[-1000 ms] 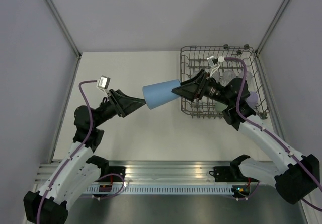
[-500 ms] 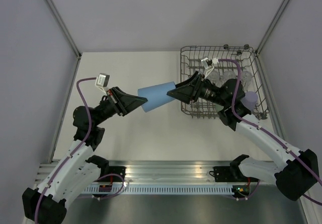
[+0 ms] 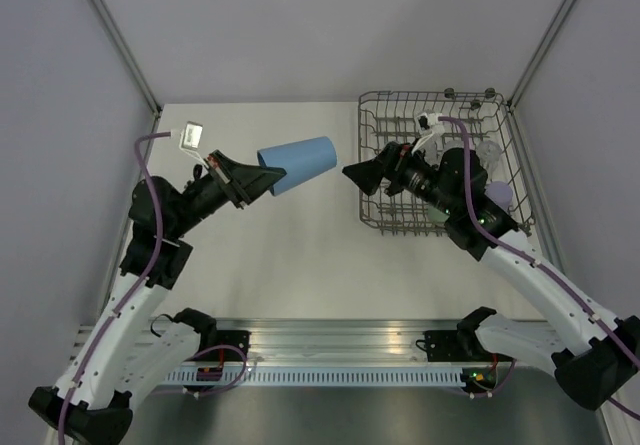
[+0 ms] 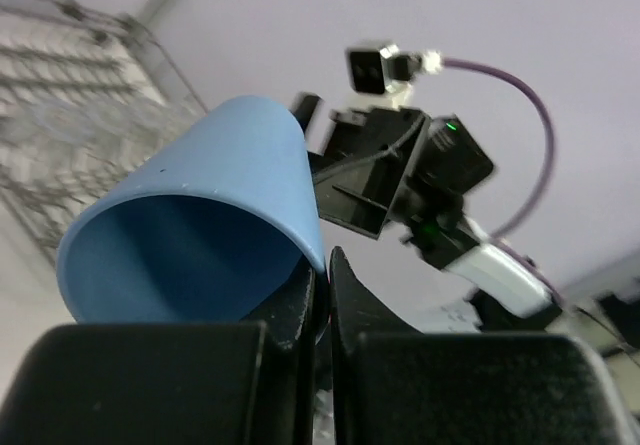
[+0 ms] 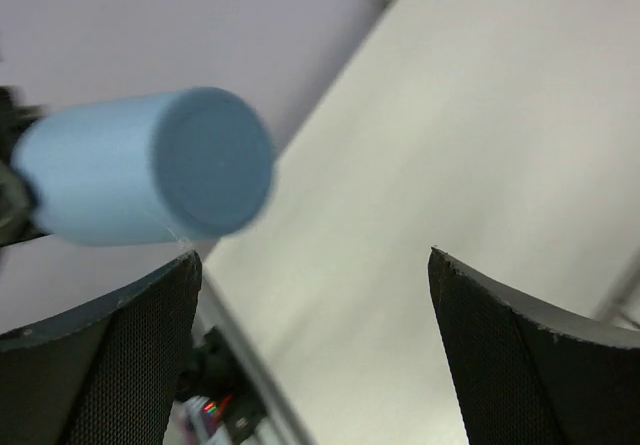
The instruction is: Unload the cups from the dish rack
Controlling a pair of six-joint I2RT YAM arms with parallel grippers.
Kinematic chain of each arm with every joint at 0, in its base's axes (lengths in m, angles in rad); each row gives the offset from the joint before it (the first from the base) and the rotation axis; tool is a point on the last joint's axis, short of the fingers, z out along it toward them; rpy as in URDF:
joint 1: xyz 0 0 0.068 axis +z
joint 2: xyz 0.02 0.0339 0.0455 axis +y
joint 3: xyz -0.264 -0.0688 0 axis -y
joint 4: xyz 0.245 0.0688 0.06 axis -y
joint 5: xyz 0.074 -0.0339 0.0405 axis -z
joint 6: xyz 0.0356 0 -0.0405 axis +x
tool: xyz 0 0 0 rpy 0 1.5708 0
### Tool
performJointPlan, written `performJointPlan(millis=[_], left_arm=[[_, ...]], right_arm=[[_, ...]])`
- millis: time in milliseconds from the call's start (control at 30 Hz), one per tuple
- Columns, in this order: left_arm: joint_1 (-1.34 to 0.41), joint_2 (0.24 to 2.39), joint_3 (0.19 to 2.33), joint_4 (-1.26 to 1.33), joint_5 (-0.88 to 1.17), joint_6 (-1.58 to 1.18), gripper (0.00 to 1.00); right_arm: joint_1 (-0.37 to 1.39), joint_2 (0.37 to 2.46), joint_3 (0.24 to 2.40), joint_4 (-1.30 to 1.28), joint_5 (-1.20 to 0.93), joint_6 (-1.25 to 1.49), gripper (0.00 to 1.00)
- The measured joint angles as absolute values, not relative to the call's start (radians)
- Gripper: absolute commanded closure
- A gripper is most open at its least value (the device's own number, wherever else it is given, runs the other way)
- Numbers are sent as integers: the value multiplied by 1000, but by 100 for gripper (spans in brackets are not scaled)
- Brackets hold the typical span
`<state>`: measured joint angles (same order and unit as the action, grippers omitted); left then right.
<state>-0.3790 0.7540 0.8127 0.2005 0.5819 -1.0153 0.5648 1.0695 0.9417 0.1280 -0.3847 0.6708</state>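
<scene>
A blue cup hangs in the air left of the dish rack, lying on its side with its mouth toward my left arm. My left gripper is shut on the cup's rim; in the left wrist view the fingers pinch the wall of the blue cup. My right gripper stands open at the rack's left edge, apart from the cup. In the right wrist view nothing lies between the wide fingers, and the blue cup's base floats beyond them. A lavender cup and clear glasses sit in the rack.
The cream table runs between the arms, with grey walls on three sides. The rack fills the far right corner. A metal rail crosses the near edge by the arm bases.
The blue cup has passed from my right gripper to my left. The left shut on the rim and lifted it slightly; the right opened and drew back toward the rack.
</scene>
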Motion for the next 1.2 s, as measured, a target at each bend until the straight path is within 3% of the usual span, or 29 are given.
performJointPlan(millis=[200,533,867,1200], left_arm=[[-382,887,1166,-249,339,-695,98],[-381,1387,1624,-768,-47,-404,98],[-381,1837,1894,-991,-105,-287,98],[-381,2133,2154,-1119,-97,-223,98]], right_arm=[[559,979,1003,-207,-52,497,2],[559,899,1001,-430,48,412,2],[559,850,992,-528,55,374,2],[559,814,987,-582,59,352,2]])
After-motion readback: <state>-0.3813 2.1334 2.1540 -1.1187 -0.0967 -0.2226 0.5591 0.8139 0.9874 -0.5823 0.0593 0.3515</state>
